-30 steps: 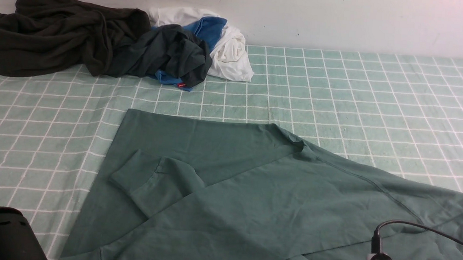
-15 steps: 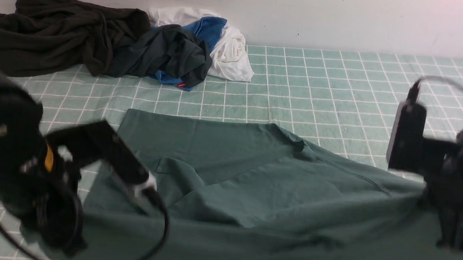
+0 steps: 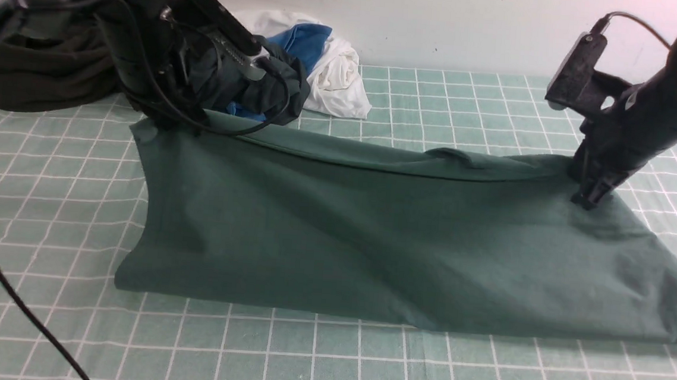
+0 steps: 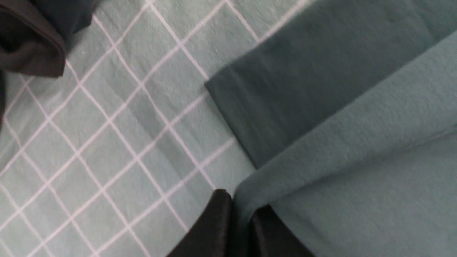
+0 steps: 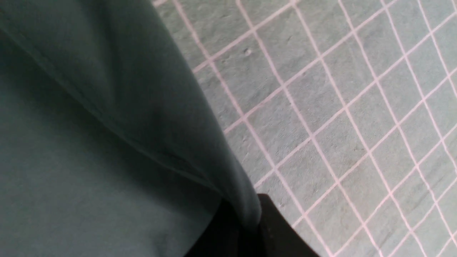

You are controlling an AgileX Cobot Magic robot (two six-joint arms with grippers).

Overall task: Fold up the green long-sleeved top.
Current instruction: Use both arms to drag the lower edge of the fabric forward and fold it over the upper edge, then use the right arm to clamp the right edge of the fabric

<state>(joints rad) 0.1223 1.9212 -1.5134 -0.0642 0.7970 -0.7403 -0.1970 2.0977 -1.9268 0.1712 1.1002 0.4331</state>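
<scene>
Your left gripper (image 3: 164,119) and right gripper (image 3: 589,195) pinch the green long-sleeved top (image 3: 335,231) by its raised edge at ten and three o'clock; it drapes mid checked cloth (image 3: 421,374). A thin pinch could slip, landing the fold crooked.

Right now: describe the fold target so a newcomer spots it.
On the pale checked cloth, look nearer than the clothes heap by the wall. The green long-sleeved top is the large sage sheet held by the left claw and right claw; the heap is crumpled, blackish, blue and white.
</scene>
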